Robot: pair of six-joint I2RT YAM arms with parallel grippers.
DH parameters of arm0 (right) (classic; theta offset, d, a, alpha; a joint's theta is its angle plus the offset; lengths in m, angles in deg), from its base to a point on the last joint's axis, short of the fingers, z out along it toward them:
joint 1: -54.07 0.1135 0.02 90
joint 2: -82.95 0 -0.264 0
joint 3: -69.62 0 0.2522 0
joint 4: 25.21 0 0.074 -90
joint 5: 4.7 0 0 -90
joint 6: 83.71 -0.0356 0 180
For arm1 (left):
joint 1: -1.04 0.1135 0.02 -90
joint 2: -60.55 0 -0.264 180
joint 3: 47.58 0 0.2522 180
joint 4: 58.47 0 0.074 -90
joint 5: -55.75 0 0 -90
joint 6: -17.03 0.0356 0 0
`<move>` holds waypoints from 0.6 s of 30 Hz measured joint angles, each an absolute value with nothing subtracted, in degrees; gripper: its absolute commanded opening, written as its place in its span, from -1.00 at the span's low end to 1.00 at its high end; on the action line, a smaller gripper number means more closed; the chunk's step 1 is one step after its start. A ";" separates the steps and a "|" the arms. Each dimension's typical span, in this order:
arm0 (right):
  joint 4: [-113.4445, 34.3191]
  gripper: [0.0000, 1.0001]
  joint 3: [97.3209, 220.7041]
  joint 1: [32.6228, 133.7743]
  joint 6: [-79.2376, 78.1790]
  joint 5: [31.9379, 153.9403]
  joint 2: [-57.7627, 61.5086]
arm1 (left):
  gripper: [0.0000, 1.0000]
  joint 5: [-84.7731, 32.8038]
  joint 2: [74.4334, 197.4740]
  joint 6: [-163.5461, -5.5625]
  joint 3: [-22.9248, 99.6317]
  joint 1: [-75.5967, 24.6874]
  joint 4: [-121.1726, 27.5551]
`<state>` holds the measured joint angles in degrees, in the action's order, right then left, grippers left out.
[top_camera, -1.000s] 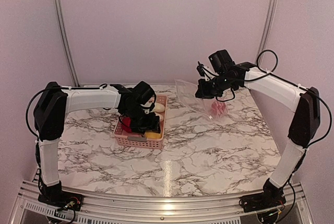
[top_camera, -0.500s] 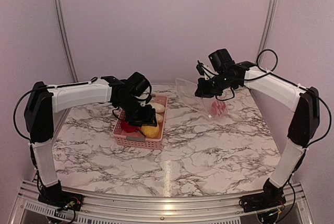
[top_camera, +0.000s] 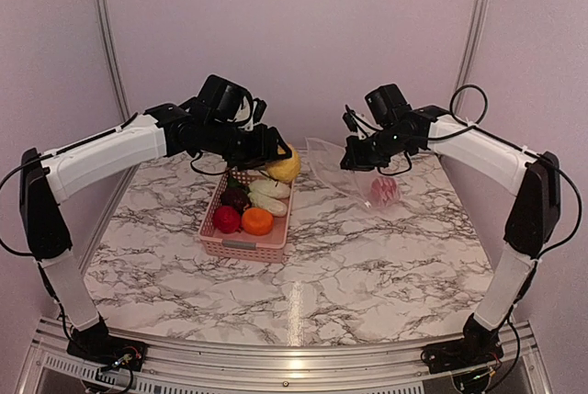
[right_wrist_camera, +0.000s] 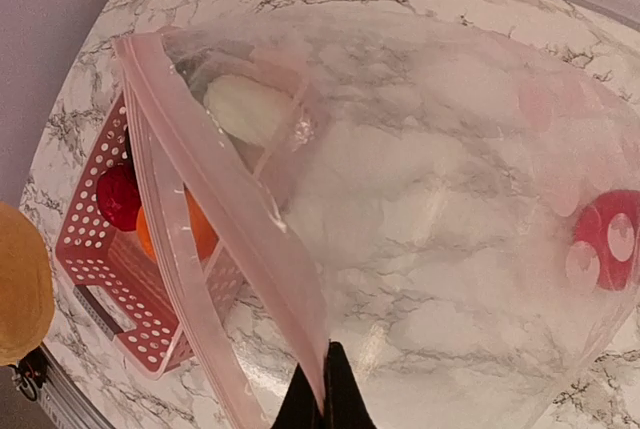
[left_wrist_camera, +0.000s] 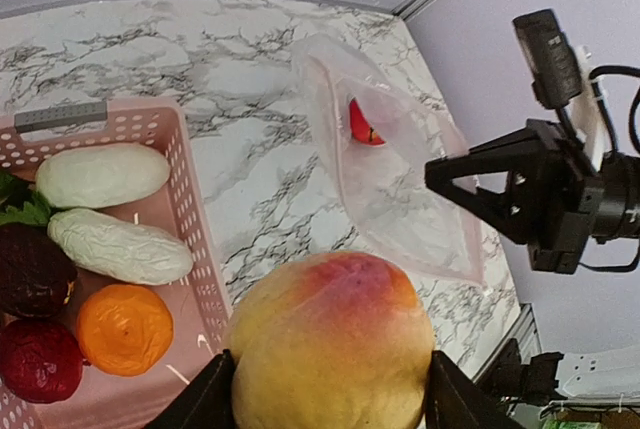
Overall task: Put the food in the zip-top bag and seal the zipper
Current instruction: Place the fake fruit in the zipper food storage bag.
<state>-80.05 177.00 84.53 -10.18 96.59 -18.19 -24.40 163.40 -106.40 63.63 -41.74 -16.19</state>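
My left gripper [top_camera: 276, 157] [left_wrist_camera: 330, 394] is shut on the food's yellow fruit [top_camera: 285, 166] [left_wrist_camera: 335, 334], held in the air between the basket and the bag. My right gripper [top_camera: 354, 160] [right_wrist_camera: 325, 389] is shut on the upper lip of the zip-top bag [top_camera: 340, 174] [left_wrist_camera: 400, 199] [right_wrist_camera: 420, 199], holding its mouth open toward the left. The zipper [right_wrist_camera: 240, 199] runs along that lip as a pale strip. One red piece [top_camera: 383, 190] [left_wrist_camera: 362, 124] [right_wrist_camera: 608, 239] lies inside the bag.
The pink lattice basket [top_camera: 243, 247] [left_wrist_camera: 190, 219] [right_wrist_camera: 110, 259] stands left of centre with a red fruit [top_camera: 226, 219], an orange one [top_camera: 257, 220], a dark purple one [top_camera: 235, 198], two white oblong pieces [left_wrist_camera: 100, 174] [left_wrist_camera: 120, 247] and a leafy green [left_wrist_camera: 15, 207].
My left gripper has lifted the yellow fruit out of the basket and carried it up and right toward the bag's mouth. The right arm and the bag have stayed still.
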 measured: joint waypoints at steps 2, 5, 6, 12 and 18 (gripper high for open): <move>-80.03 -1.00 177.53 84.77 -10.25 96.81 -18.36 | 0.03 -23.70 161.82 -107.87 62.74 -41.74 -21.50; -80.22 -1.00 178.47 85.16 -10.64 97.37 -18.52 | 0.02 -22.28 161.14 -110.58 62.43 -41.74 -30.22; -80.31 -1.00 178.90 85.25 -10.84 97.77 -18.52 | 0.01 -21.91 161.28 -111.52 62.43 -41.74 -32.26; -81.10 -1.00 181.81 85.36 -12.19 99.67 -18.54 | -0.04 -19.53 164.82 -117.46 62.43 -41.89 -43.58; -81.10 -1.00 181.94 85.36 -14.25 101.37 -18.52 | -0.11 -19.70 170.98 -121.31 64.57 -43.01 -47.10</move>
